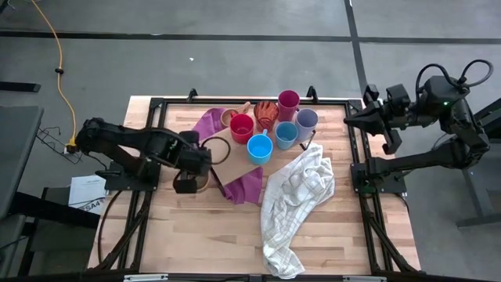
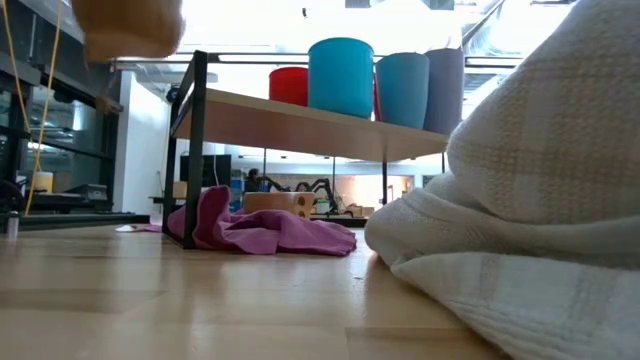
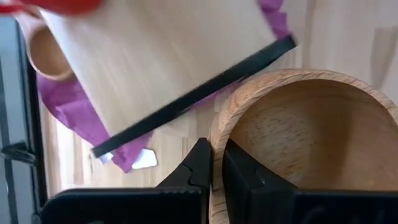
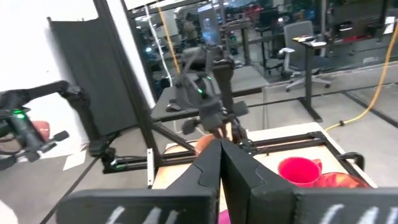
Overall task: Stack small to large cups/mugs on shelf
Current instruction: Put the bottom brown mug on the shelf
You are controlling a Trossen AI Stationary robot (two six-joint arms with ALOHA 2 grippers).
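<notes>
My left gripper [image 1: 194, 174] is above the table's left half, near the shelf's [image 1: 329, 157] left end, shut on a tan wooden cup [image 3: 298, 137]. The cup shows at the top left of the low view [image 2: 125, 25], lifted high. On the shelf stand a red mug [image 1: 242, 128], a blue cup [image 1: 259, 148], a light blue cup [image 1: 286, 135], a lavender tumbler [image 1: 306, 124], a magenta tumbler [image 1: 288, 102] and a patterned red mug [image 1: 266, 113]. A small tan cup [image 1: 229, 117] is beside them. My right gripper [image 1: 348, 121] waits shut, level, at the right edge. My left gripper pinches the tan cup's rim wall [image 3: 216, 146], one finger [image 3: 239, 174] inside the cup and the other [image 3: 199, 165] outside. The fingers come steeply from above. The cup hangs upright, mouth up, clear of the table.
A purple cloth [image 1: 244, 186] lies under and before the shelf's left part. A white checked towel [image 1: 297, 204] lies crumpled from the shelf's near right corner to the near edge. Bare wood is at the table's near left [image 1: 180, 235].
</notes>
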